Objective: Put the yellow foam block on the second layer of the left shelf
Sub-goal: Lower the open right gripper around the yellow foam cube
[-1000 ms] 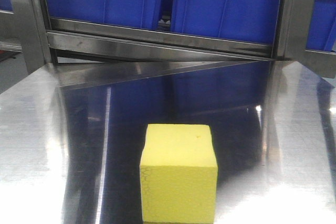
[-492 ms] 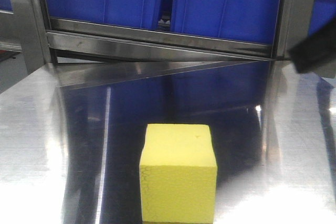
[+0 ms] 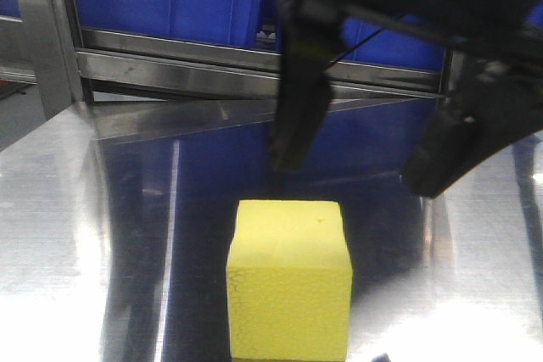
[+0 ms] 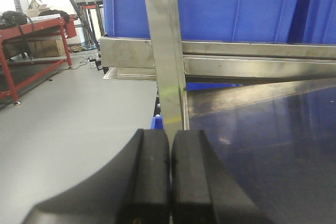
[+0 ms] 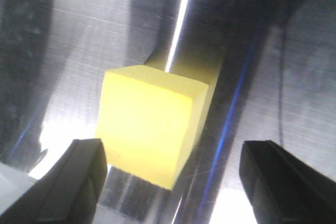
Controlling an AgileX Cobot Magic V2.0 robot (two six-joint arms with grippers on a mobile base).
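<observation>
A second ago the front view held only the bright yellow foam block (image 3: 288, 281), alone on the mirror-bright steel tabletop (image 3: 76, 235). Half a second ago a dark edge showed at 3 o'clock. Now the black right claw (image 3: 373, 137) fills the upper frame, one finger hanging at the block's 12 o'clock and the other out at its 2 o'clock, both above it and behind it, touching nothing. The block has not shifted: it stands upright at 6 o'clock in that view, near the table's front edge. The right wrist view confirms the approach, with the right claw (image 5: 173, 148) spread wide, a dark pad low on either side and the yellow foam block (image 5: 152, 129) between them but farther off, turned slightly so that a corner faces the camera. This reads as the reach before the grasp, so the task is barely begun: the claw probably needs to come lower and straddle two flat faces before closing. The left claw (image 4: 169, 135) is pressed together on nothing and points at a vertical steel shelf post (image 4: 165, 51) under the blue plastic bins (image 4: 236, 3). Those bins fill the front view at 12 o'clock; which shelf level is the target I cannot tell.
</observation>
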